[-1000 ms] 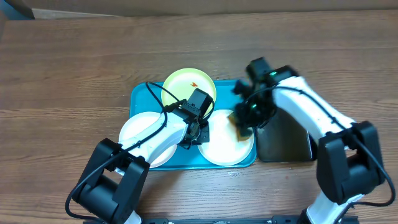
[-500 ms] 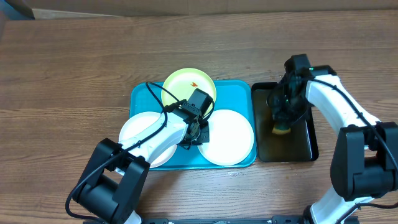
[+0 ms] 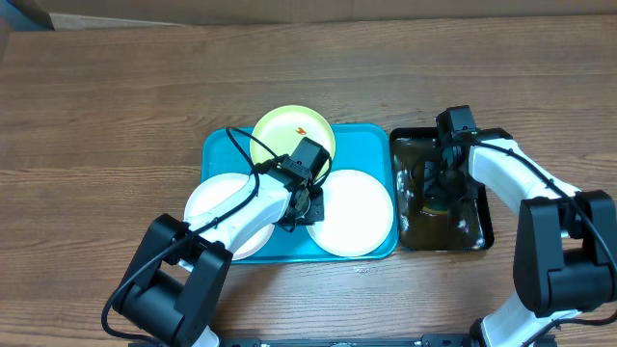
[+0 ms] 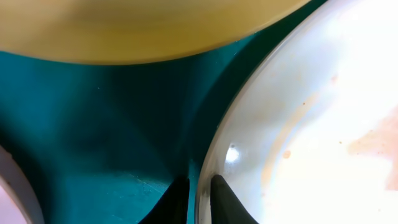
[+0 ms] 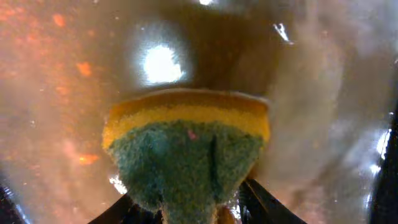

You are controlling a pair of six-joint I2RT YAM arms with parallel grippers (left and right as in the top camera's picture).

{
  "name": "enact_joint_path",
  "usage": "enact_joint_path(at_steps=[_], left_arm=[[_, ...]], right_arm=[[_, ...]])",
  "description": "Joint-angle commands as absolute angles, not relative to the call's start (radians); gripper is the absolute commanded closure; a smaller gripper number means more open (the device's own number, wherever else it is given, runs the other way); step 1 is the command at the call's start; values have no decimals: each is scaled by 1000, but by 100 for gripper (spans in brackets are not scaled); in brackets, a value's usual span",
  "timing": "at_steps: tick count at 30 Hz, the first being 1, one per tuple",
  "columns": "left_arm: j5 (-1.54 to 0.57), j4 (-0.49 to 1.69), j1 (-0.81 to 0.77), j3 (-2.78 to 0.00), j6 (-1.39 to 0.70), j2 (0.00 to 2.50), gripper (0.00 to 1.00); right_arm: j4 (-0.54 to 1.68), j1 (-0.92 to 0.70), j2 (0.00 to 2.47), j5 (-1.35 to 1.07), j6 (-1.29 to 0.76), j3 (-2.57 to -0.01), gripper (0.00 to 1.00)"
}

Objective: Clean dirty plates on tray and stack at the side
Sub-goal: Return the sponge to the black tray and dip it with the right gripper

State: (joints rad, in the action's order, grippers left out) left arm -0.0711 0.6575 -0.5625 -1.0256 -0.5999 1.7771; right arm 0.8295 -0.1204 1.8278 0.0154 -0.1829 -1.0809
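Sponge [image 5: 186, 155] now sits in the black tray [image 3: 482, 231], dunked in murky water flecked with orange. A second ago the right gripper [image 5: 199, 199] held it over the right-hand white plate [image 3: 357, 217] on the turquoise tray [image 3: 217, 145].

Right gripper: fingers flank the sponge's lower end; cannot tell whether it is clamped or let go.

Left gripper [image 4: 200, 186]: clenched on that plate's rim, one finger either side, unmoved over the last second.

Right-hand white plate lies in the tray's near right corner, with a faint orange film on it in the left wrist view. Yellow-green plate [image 3: 289, 130] at the far edge carries a red smear. Second white plate [image 3: 207, 207] overhangs the tray's left rim.

Judgement: wiping has broken off for a rinse. Nothing is stacked on the surface [image 3: 116, 96] yet.
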Motion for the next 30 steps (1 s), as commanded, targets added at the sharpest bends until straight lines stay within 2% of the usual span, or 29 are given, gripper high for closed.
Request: enact_joint_path(at_steps=[1,3,6,9,19,21,22,24,26,27,28,29,30], left_arm=[[-75,658,-556,-1022,-587,1789,85],[-75,658,-556,-1023,-586,1789,84],[-75,661,-556,-1023,-586,1789,84],[-75,661,-556,-1023,-587,1789,84],[-75,661,-556,-1023,-586,1789,83],[-75,661,-556,-1023,-586,1789,83],[-75,661,-556,-1023,-587,1789,83],[-75,661,-556,-1023,-586,1789,83],[-75,661,-556,-1023,-586,1789,83],[-75,662,-556,-1023,-586,1789,82],[-75,661,-556,-1023,-586,1789,82],[-75,661,-556,-1023,-586,1789,80],[-75,662,-556,-1023,-586,1789,78]], right_arm=[[842,-117,1824,-28,-184,-1092,45],[886,-110,1824,-32,-184,-1146,39],[922,-110,1824,-31,-183,-1203,35],[926,-110,1824,-29,-184,-1213,22],[842,-110,1826,-20,-184,-1112,22],[796,-110,1826,-20,-184,-1077,29],[775,-110,1826,-20,-184,-1060,43],[736,-110,1826,-20,-184,-1031,92],[705,-110,1826,-19,-184,-1009,96],[696,-110,1826,-19,-184,-1007,81],[693,-109,1826,-20,-184,-1010,46],[696,-109,1826,-20,-184,-1018,21],[715,-109,1826,-25,-184,-1036,18]])
